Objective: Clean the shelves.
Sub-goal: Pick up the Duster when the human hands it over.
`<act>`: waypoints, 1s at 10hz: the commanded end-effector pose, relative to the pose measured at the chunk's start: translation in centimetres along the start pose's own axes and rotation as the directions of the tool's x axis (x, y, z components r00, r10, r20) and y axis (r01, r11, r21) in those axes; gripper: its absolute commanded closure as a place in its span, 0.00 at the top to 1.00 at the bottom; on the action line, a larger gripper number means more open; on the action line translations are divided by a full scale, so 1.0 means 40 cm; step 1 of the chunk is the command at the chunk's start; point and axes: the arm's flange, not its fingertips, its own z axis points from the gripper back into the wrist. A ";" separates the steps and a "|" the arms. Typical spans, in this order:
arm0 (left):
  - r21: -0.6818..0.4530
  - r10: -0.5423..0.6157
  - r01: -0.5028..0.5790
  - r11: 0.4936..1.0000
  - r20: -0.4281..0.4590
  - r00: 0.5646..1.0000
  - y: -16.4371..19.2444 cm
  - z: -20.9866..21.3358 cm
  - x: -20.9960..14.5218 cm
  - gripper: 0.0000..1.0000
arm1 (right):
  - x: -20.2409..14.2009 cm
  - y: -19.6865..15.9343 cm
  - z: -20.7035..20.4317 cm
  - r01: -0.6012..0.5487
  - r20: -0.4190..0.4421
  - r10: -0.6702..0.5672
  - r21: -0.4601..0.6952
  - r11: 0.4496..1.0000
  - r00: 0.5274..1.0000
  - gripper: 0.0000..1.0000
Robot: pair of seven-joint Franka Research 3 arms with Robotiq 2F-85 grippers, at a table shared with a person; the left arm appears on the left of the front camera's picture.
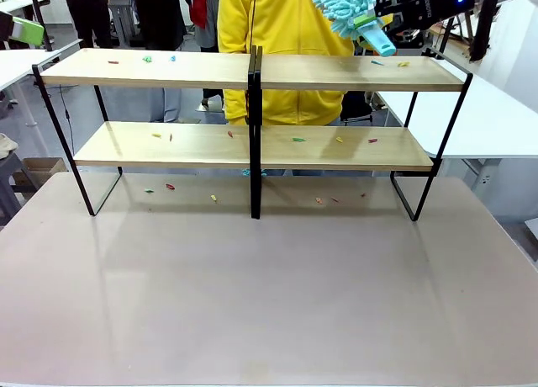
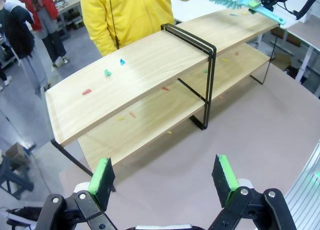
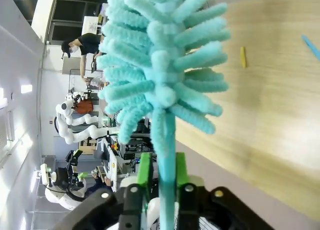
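The shelves (image 1: 210, 69) stand across the far half of the table, two light-wood boards in a black frame with a centre post (image 1: 255, 135). Small coloured scraps (image 1: 147, 59) lie on both boards and on the table beneath. Above the top board's right end, my right gripper (image 1: 395, 13) is shut on the handle of a teal fluffy duster (image 1: 345, 7). In the right wrist view the duster (image 3: 160, 70) rises between the green pads (image 3: 145, 172) over the board (image 3: 270, 105). My left gripper (image 2: 164, 177) hangs open and holds nothing, in front of the shelves' (image 2: 150, 65) left end.
A person in a yellow hoodie (image 1: 277, 34) stands right behind the shelves. White tables flank them at left (image 1: 13, 63) and right (image 1: 479, 118). The near half of the grey table (image 1: 269, 303) is bare.
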 end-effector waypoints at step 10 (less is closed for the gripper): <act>0.000 -0.001 0.001 1.000 0.007 1.000 0.002 -0.002 -0.002 1.00 | -0.330 0.080 0.487 -0.422 -0.388 0.385 -0.013 0.906 0.838 0.00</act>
